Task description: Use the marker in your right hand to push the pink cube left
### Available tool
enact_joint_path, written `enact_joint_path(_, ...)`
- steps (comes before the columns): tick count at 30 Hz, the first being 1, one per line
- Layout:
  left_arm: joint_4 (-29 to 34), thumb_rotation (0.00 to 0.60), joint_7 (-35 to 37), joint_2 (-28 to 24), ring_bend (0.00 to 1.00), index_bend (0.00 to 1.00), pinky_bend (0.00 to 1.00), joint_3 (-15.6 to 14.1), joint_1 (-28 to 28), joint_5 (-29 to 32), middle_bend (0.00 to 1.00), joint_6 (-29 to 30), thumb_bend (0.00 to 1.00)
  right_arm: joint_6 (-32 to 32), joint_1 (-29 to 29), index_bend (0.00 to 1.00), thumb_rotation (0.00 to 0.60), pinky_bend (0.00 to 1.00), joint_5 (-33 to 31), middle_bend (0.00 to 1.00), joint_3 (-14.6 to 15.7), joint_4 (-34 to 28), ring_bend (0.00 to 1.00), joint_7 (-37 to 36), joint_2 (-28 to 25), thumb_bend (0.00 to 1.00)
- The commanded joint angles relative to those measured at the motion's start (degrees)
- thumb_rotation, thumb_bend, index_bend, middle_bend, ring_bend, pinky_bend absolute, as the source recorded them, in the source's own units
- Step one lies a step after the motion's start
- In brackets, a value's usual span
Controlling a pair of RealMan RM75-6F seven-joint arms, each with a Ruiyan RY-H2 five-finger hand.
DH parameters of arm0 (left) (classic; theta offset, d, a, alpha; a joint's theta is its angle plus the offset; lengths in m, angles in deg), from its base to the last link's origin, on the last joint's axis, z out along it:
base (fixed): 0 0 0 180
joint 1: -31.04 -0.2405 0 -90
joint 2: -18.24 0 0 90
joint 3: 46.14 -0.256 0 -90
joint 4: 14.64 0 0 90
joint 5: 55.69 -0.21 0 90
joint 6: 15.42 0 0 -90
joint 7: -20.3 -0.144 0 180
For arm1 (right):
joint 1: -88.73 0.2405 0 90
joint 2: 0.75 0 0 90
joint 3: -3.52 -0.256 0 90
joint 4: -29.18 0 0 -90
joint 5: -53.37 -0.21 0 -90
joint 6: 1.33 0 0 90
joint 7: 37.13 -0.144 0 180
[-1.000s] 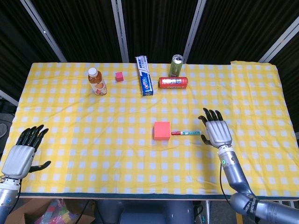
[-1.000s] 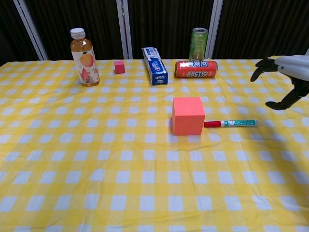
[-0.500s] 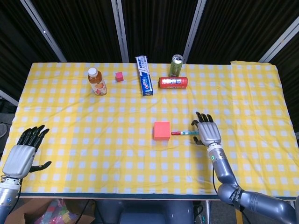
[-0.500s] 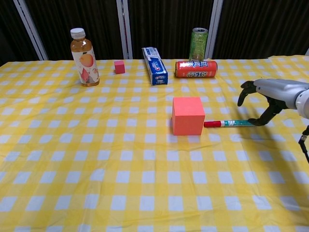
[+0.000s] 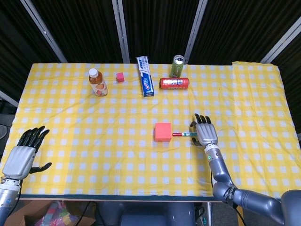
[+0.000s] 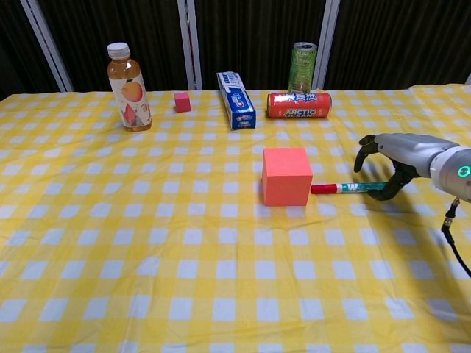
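A large salmon-pink cube [image 5: 163, 132] [image 6: 286, 176] sits mid-table. A marker [image 5: 183, 134] [image 6: 349, 188] lies flat to its right, its red cap touching the cube's right face. My right hand [image 5: 204, 133] [image 6: 401, 156] arches over the marker's right end with its fingers spread and curved downward. A fingertip is at the marker's tail, but no grip shows. My left hand [image 5: 21, 157] hovers open at the table's near left corner, seen only in the head view. A small pink cube [image 5: 120, 77] [image 6: 182, 101] stands at the back.
Along the back stand a juice bottle [image 5: 98, 83] [image 6: 128, 87], a toothpaste box [image 5: 145, 76] [image 6: 235, 100], a lying red can [image 5: 174, 83] [image 6: 298, 104] and an upright green can [image 5: 177, 65] [image 6: 302, 66]. The yellow checked cloth [image 5: 94, 141] covers the table.
My right hand moved left and down from open air to sit over the marker's right end. Cube, marker and left hand have not moved.
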Motion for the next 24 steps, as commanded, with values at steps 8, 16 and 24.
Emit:
enact_joint_path(8, 0.18, 0.600, 0.05, -0.15, 0.00, 0.00, 0.01, -0.08, 0.09, 0.16, 0.00, -0.27, 0.00, -0.19, 0.36, 0.54, 0.600, 0.00, 1.20, 0.17, 1.04, 2.98, 0.00, -1.89, 2.61, 0.42)
enact_joint_path(16, 0.32, 0.600, 0.23, -0.23, 0.00, 0.00, 0.01, -0.10, 0.05, 0.19, 0.00, -0.19, 0.00, -1.41, 0.26, 0.61, 0.600, 0.00, 2.93, 0.22, 1.24, 3.01, 0.01, -2.93, 3.47, 0.42)
enact_joint_path(24, 0.47, 0.600, 0.66, -0.38, 0.00, 0.00, 0.01, -0.24, 0.07, 0.06, 0.00, -0.28, 0.00, -4.01, 0.10, 0.62, 0.600, 0.00, 5.35, 0.22, -0.13, -1.40, 0.01, -3.77, 0.76, 0.42)
